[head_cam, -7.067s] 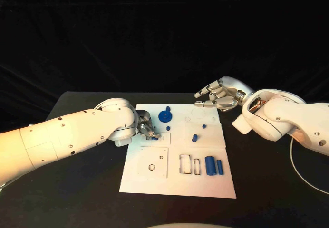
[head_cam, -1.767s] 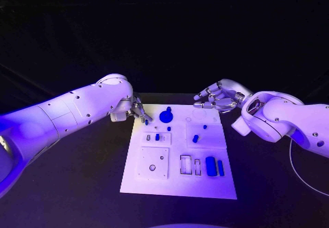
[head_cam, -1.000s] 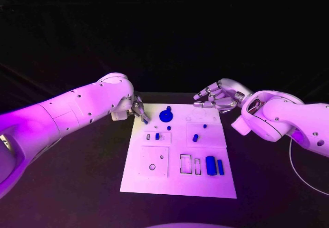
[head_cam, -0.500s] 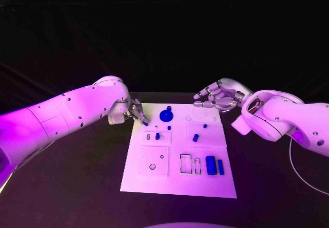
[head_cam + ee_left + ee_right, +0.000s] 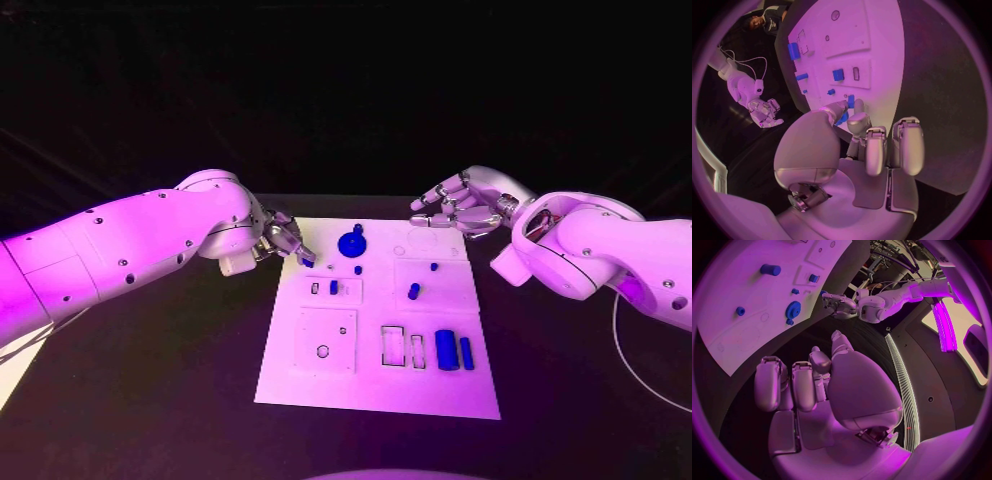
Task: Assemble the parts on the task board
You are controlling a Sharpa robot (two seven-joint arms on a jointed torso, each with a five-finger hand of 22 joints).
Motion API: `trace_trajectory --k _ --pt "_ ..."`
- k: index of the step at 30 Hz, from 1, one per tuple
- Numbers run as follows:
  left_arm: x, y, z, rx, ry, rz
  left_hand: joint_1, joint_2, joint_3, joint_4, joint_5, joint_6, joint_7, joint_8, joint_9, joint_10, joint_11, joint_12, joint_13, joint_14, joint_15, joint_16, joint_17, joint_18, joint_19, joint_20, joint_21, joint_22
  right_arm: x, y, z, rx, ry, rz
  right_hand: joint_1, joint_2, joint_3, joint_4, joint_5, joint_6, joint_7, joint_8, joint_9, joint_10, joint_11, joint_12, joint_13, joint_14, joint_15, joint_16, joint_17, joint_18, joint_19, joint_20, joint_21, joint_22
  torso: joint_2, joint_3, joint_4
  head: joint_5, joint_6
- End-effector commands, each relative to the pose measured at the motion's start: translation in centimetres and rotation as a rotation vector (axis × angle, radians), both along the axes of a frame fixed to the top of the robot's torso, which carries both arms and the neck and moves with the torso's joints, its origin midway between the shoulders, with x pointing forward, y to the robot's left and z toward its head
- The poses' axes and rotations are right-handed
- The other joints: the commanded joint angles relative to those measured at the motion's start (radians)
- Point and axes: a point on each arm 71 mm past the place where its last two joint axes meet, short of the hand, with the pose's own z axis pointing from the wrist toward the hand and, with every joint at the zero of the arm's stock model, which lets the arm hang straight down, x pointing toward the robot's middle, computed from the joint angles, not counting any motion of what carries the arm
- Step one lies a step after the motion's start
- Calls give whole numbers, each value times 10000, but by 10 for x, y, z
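The white task board (image 5: 378, 375) lies mid-table. At its far left edge my left hand (image 5: 281, 240) pinches a small blue part (image 5: 849, 102) between thumb and a finger, just above the board (image 5: 873, 50). A blue gear (image 5: 351, 243) stands at the board's far end, and a blue block (image 5: 333, 287) sits in a slot beside short pegs (image 5: 414, 291). Two long blue pieces (image 5: 444, 349) lie at the near right. Over the far right corner hovers my right hand (image 5: 462, 210), fingers loosely apart and holding nothing. The right wrist view shows the gear (image 5: 792, 309) and the left hand (image 5: 842, 304).
The board has empty outlined slots (image 5: 392, 345) near its middle and a square panel with a small hole (image 5: 322, 350) at the near left. Black table (image 5: 159, 380) surrounds the board on all sides. A thin cable (image 5: 623, 340) runs along my right arm.
Seven seconds ago my left hand was low over the board's left slots; it has since moved to the far left edge with a blue part. Lately its arm shifted leftward. The right hand stayed put.
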Motion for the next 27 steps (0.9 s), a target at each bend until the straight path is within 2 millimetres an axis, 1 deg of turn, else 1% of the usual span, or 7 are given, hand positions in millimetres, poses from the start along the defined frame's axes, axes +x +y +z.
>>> trace_trajectory --k 1,5,7,11,15,18,27 --pt "-6 -4 -3 -342 -258 -252 -92 -92 1514 -1496 186 124 -13 -4 -38 110 -16 98 70 1031 -70 30 2632 -70 714 -59 63 1809 -1 1 -1 -28 42 151 37 95 -26 -56 58 28 -37 47 15 38 -58 25 5 462 -55 -58 -14 132 -80 -6 -57 -12 9 -4 7 26 -27" --pt "-11 -5 -9 -57 -286 -560 -117 -142 1527 -1535 289 182 -22 -29 -55 157 -25 129 122 1031 -75 30 2632 -76 720 -63 81 1829 -1 1 -1 -28 49 157 37 95 -26 -56 58 28 -37 47 15 38 -58 25 5 462 -55 -58 -14 132 -80 -6 -57 -12 11 4 -3 62 -60" --pt "-13 -6 -11 16 -281 -682 -126 -158 1533 -1548 324 203 -26 -40 -63 171 -27 133 133 1031 -76 30 2632 -77 722 -65 87 1835 -1 1 -1 -28 52 162 37 95 -26 -56 58 28 -37 47 15 38 -58 25 5 462 -55 -58 -14 132 -80 -6 -57 -12 22 -1 -26 73 -60" --pt "-16 -10 -15 166 -318 -942 -134 -176 1540 -1565 366 227 -29 -53 -70 185 -31 138 146 1031 -78 30 2632 -81 727 -66 100 1849 -1 1 -1 -29 58 166 37 95 -26 -56 58 28 -37 47 15 38 -58 25 5 462 -55 -58 -14 132 -80 -6 -57 -12 26 -4 -37 81 -77" --pt "-18 -13 -19 250 -294 -1104 -137 -184 1542 -1571 380 236 -31 -57 -73 196 -32 150 164 1031 -79 30 2632 -83 730 -67 108 1856 -1 1 -2 -27 61 174 43 95 -30 -62 70 30 -37 50 16 38 -59 26 5 464 -56 -56 -10 132 -79 -7 -58 -12 22 5 -28 83 -85" --pt "-20 -15 -22 321 -232 -1185 -143 -193 1547 -1579 406 253 -33 -65 -78 210 -34 159 180 1031 -80 30 2632 -83 730 -67 107 1857 -1 2 -2 -26 63 183 43 95 -30 -62 70 30 -37 50 16 38 -59 26 5 464 -56 -56 -10 132 -79 -7 -58 -12 26 2 -26 68 -82" --pt "-20 -13 -29 776 19 -1192 -143 -193 1547 -1579 406 253 -33 -65 -78 210 -34 159 180 1031 -80 30 2632 -83 730 -67 107 1857 -1 1 -2 -26 66 182 43 95 -30 -62 70 30 -37 50 16 38 -59 26 5 464 -56 -56 -10 132 -79 -7 -58 -12 23 6 -25 69 -123"
